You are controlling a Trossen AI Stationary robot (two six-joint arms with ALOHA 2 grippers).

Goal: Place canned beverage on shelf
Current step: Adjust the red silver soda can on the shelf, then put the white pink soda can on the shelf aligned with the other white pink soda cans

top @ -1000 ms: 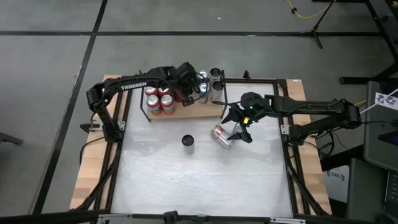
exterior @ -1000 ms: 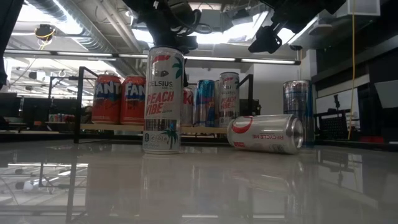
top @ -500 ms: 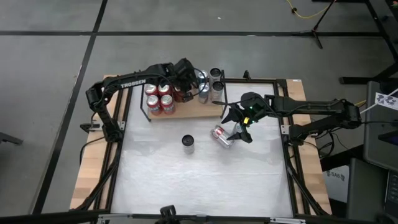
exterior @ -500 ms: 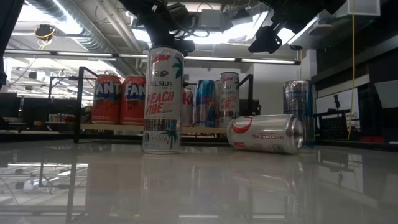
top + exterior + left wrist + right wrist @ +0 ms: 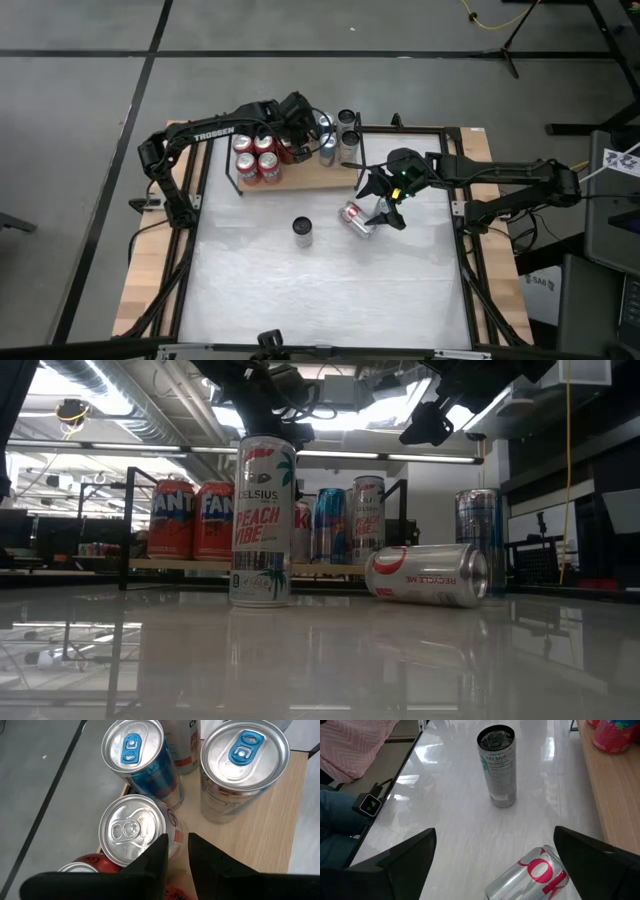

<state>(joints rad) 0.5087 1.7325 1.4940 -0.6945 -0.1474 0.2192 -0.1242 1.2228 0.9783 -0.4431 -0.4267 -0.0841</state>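
Note:
The shelf is a wooden board with black rails at the table's far side. Red cans stand on its left part, and blue-topped cans and a silver-topped can further right. My left gripper hovers shut above these cans, holding nothing. A white and red can lies on its side on the tabletop. My right gripper hangs open well above it, one finger on each side, clear of it. A tall Celsius can stands upright near the table's middle.
A tall silver and blue can stands past the shelf's right post. A person's pink cloth and blue trousers show beyond the table's edge. The whitish tabletop stretches toward the near edge.

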